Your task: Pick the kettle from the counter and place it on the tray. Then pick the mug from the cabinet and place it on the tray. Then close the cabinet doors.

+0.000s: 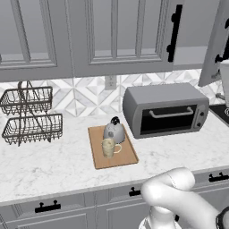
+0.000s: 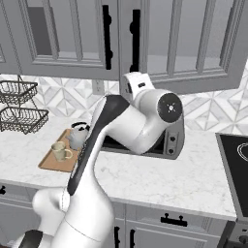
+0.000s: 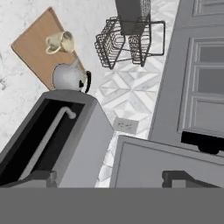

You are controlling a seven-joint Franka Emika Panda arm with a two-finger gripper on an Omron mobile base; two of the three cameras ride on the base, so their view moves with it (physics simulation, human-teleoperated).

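The silver-grey kettle (image 1: 114, 131) (image 2: 77, 135) (image 3: 68, 76) and the pale mug (image 1: 108, 147) (image 2: 59, 151) (image 3: 59, 41) both stand on the wooden tray (image 1: 123, 156) (image 2: 48, 162) (image 3: 33, 48), on the marble counter (image 1: 44, 165). My gripper (image 3: 109, 178) is open and holds nothing. It is high above the toaster oven (image 3: 65, 140), close to the lower edge of a grey cabinet door (image 3: 166, 159). In the left base view the left cabinet door (image 1: 134, 31) lies flat and the right door (image 1: 214, 40) angles outward, with the cabinet (image 1: 192, 31) showing between them.
The large grey toaster oven (image 1: 165, 109) sits right of the tray. Dark wire baskets (image 1: 31, 116) (image 2: 19, 114) stand at the far left. A black cooktop (image 2: 235, 150) lies at the right. Grey drawers (image 1: 49, 206) run under the counter. My arm (image 2: 145, 116) hides most of the oven in the right base view.
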